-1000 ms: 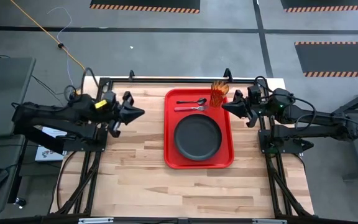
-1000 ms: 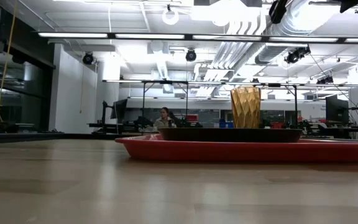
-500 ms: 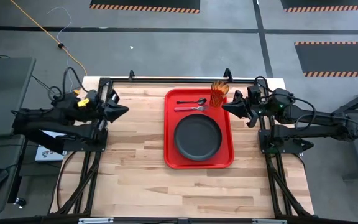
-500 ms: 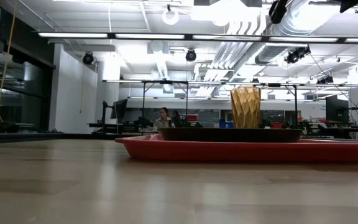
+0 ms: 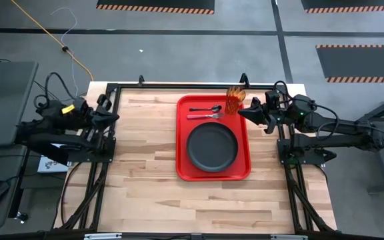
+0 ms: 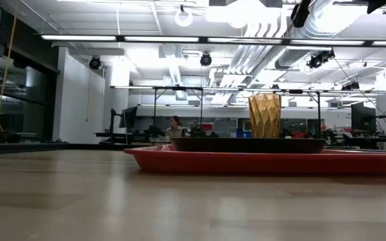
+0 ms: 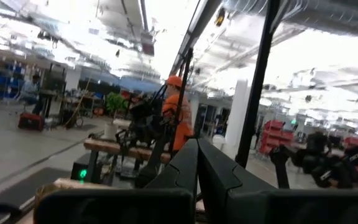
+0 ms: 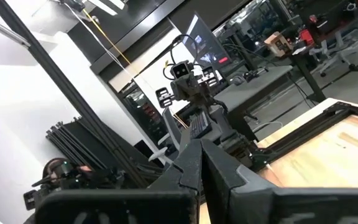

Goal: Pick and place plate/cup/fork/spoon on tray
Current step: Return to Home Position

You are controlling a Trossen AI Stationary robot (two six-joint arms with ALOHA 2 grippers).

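The red tray (image 5: 245, 170) lies on the table right of centre. The dark plate (image 5: 212, 147) rests flat on it. At its far end lie the spoon (image 5: 206, 109) and the red-handled fork (image 5: 204, 116), and the amber cup (image 5: 235, 100) stands upright at the far right corner; the cup also shows in the low view (image 6: 265, 115). My left gripper (image 5: 115, 116) is shut and empty at the table's left edge. My right gripper (image 5: 241, 113) is shut and empty just right of the tray, near the cup.
Bare wooden table (image 5: 145, 167) spreads left of the tray and toward the near edge. The black frame rail (image 5: 179, 85) runs along the far edge. A person in orange (image 7: 178, 118) stands in the room beyond the table.
My left gripper has drawn back toward the table's left edge, from over the table's left part to the frame at the edge. The tray and the things on it have kept still.
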